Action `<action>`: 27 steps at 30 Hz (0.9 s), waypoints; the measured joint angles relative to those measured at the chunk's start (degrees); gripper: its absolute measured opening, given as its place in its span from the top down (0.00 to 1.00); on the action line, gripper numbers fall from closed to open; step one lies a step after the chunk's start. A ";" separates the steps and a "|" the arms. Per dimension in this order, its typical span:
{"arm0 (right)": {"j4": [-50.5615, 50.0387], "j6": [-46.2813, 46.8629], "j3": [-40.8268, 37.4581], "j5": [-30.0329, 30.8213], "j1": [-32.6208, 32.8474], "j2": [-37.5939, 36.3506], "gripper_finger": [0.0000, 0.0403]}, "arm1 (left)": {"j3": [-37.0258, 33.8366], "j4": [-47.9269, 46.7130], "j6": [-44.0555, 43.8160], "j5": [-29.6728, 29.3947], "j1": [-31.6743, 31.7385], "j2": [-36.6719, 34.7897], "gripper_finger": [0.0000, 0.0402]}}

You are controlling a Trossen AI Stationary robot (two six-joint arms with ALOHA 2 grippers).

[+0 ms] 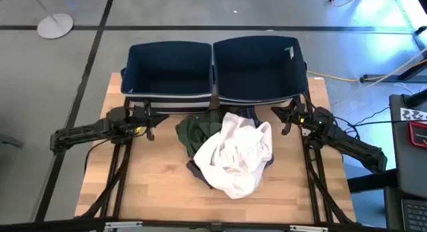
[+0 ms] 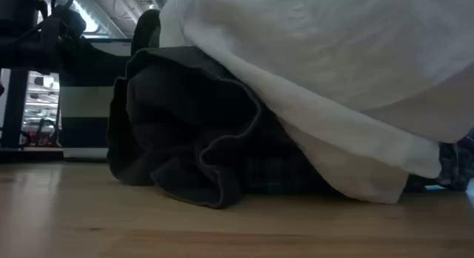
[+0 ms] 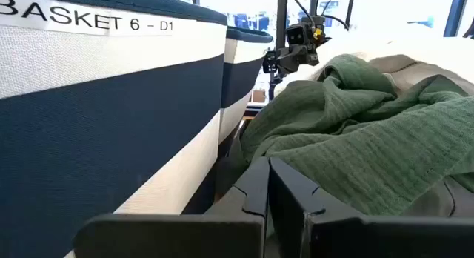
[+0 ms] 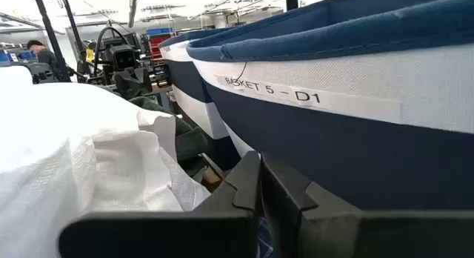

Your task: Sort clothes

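White garment (image 1: 235,155) tops pile at table centre, green (image 1: 195,134) at its 10 o'clock | left gripper (image 1: 149,121) 9 o'clock, right gripper (image 1: 285,119) 3 o'clock, both closed, empty | open, pinch top layer only

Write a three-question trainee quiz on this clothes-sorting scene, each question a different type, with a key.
1. True or false: the white garment lies on top of the pile.
2. Which garment shows at the pile's left edge in the high view? A) dark green garment B) red garment C) yellow garment
3. Fill in: both navy bins, left bin and right bin, are ____ of clothes.

Key: 1 true; 2 A; 3 empty. The left gripper and right gripper are shut, flanking the pile.
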 joint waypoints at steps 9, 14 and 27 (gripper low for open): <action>0.00 0.02 0.02 0.00 0.00 0.00 0.95 | 0.01 0.01 0.00 -0.01 0.00 0.00 1.00; 0.00 0.00 0.02 0.00 0.00 0.02 0.95 | 0.02 0.02 0.00 0.00 -0.01 0.00 1.00; 0.00 0.02 0.02 0.00 0.00 0.02 0.95 | 0.02 0.01 2.59 -0.02 0.00 -0.02 1.00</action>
